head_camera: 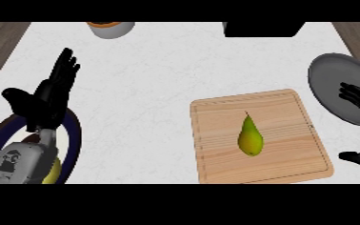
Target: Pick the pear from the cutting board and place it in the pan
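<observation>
At the counter's near left corner sat a dark-rimmed plate [73, 132], partly hidden by the left forearm, with something yellow in it that I could not name. Along the near edge, right of the middle, lay the cutting board [288, 124], and the pear [250, 136] rested on its side a little left of the board's centre, stem toward the far edge. Nothing touched it, so the pick was not yet begun.

The right hand [349, 91] showed only at the counter's right edge: dark fingertips over the pan and the thumb tip off the board's near right corner. The two were spread well apart and held nothing, which I took for a hand opened ready to close on the fruit. It was the nearer hand to both pear and pan, so the job looked to be its own.

The left hand [53, 93] stood over the counter's left side, fingers straight and pointing to the far edge, resting out of the way.

The pan [321, 74], dark grey, lay at the right edge just beyond the board's far right corner, a short carry from the pear.

Along the far edge stood a grey cup [111, 29] with an orange top and a black box [264, 28], both well apart from the work
</observation>
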Robot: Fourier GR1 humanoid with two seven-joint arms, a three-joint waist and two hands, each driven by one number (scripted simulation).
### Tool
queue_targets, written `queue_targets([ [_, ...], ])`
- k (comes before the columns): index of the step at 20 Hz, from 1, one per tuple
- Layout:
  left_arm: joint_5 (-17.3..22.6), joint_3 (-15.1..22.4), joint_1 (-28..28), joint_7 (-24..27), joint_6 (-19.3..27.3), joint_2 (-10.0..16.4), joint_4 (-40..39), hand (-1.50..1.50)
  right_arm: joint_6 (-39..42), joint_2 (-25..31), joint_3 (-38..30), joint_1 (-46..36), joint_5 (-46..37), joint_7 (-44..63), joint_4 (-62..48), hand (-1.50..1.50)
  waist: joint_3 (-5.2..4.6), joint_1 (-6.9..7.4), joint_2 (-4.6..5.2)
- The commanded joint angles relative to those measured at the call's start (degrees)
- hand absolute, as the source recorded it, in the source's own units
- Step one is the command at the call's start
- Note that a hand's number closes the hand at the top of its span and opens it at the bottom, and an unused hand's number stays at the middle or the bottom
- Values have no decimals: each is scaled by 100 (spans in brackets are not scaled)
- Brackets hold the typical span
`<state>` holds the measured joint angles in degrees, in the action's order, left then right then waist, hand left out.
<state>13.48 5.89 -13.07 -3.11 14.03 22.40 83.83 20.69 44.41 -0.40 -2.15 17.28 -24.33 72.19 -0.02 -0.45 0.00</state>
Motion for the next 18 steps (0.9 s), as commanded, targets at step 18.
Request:
queue_targets([
  [18, -252, -359, 109, -259, -386, -150, 278, 0, 1102, -98, 188, -2068, -260, 2814, 798, -150, 0, 79, -11],
])
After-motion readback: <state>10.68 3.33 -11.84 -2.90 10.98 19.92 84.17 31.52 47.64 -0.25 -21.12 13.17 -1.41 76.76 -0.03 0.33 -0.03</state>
